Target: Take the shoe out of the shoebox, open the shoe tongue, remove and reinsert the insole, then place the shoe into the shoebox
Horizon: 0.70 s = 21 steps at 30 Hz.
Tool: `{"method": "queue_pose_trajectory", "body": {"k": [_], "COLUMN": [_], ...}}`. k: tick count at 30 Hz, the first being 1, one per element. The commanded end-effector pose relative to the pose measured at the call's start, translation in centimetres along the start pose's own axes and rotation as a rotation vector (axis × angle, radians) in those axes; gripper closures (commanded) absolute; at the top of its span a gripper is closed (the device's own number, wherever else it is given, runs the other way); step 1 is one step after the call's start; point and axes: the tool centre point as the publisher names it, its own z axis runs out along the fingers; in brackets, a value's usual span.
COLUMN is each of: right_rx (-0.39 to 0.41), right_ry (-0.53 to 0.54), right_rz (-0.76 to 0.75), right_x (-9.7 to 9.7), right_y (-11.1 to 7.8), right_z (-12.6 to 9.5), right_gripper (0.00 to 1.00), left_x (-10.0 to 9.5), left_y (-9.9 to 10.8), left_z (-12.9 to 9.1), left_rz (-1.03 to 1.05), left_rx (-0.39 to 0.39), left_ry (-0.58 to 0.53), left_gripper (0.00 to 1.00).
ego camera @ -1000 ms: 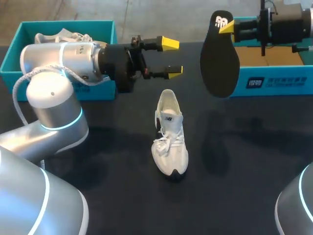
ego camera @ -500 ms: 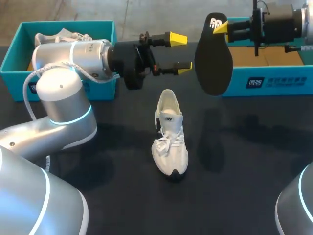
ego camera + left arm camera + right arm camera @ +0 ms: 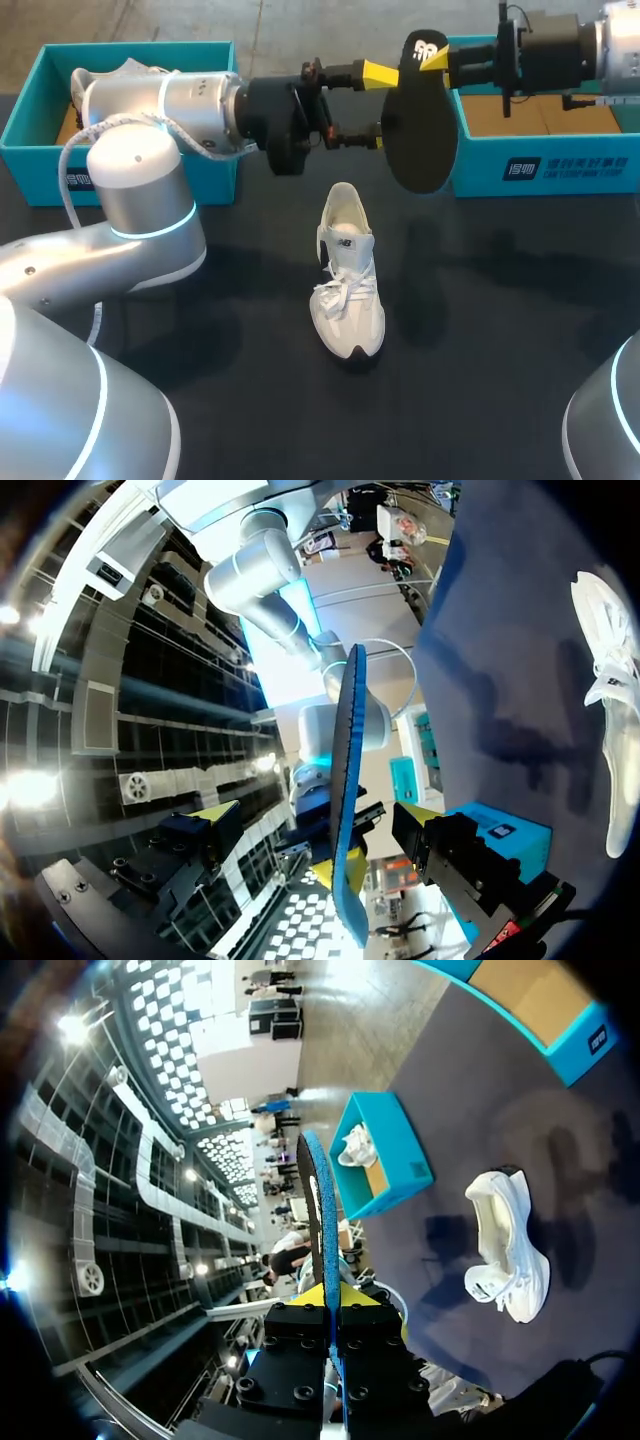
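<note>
From above, the shoe (image 3: 347, 275) lies on the dark worktop (image 3: 500, 330), toe toward the robot and collar open, well apart from both arms. Above and beyond it the right hand (image 3: 432, 57) pinches the black insole (image 3: 422, 125) by its heel end, so it hangs toe down in front of the right box (image 3: 545, 165). The left hand (image 3: 378, 106) is spread beside the insole's edge. The left box (image 3: 120, 185) holds a second shoe (image 3: 125, 72).

In the left wrist view the insole (image 3: 346, 770) shows edge-on between the spread fingers of the left hand (image 3: 318, 818). Neither finger appears to touch it. The shoe (image 3: 612, 695) lies far off to one side on the worktop.

In the right wrist view the right hand (image 3: 322, 1298) is pressed onto the insole (image 3: 317, 1210), which rises straight out from its tips. The shoe (image 3: 505, 1245) is below on the worktop, near the left box (image 3: 385, 1155).

This looks like a handover or a steadying grip before reinsertion. To do it well, the left fingers should close flat on the insole's two faces near its middle. The right hand should let go only once that grip is firm, because the limp insole would otherwise swing or drop. The toe end should then lead into the open collar.
</note>
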Motion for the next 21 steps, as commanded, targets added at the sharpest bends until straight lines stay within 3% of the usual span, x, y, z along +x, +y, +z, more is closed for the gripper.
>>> {"method": "queue_pose_trajectory", "body": {"k": [1,4,5,6,11,16,18,20,21], "right_rx": [-0.004,-0.004,-0.004,-0.004,-0.006,-0.012,-0.013,-0.014,-0.015], "right_ry": [0.004,0.007,0.008,0.009,0.016,0.023,0.025,0.026,0.027], "right_rz": [0.004,0.012,0.014,0.016,0.027,0.035,0.036,0.036,0.037], "right_x": [0.01,-0.12,-0.13,-0.17,-0.3,-0.35,-0.35,-0.36,-0.36], "right_y": [0.05,-0.15,-0.19,-0.25,-0.47,-0.7,-0.75,-0.76,-0.82], "right_z": [0.57,0.84,0.88,0.97,1.22,1.36,1.38,1.39,1.41], "right_gripper": [1.0,1.0,1.0,1.0,1.0,1.0,1.0,1.0,1.0], "left_x": [0.38,0.6,0.66,0.7,0.79,0.93,0.97,0.99,1.0], "left_y": [0.17,0.03,-0.01,-0.05,-0.06,-0.12,-0.12,-0.14,-0.15], "left_z": [0.71,0.94,1.01,1.08,1.23,1.26,1.23,1.18,1.15], "left_rz": [-0.001,-0.002,-0.003,-0.002,0.006,0.01,0.009,0.009,0.009], "left_rx": [0.007,0.008,0.008,0.008,0.003,0.0,-0.002,-0.003,-0.003], "left_ry": [0.008,0.011,0.012,0.012,0.014,0.018,0.017,0.015,0.016], "left_gripper": [0.02,0.2,0.37,0.45,0.51,0.67,0.8,1.0,1.0]}}
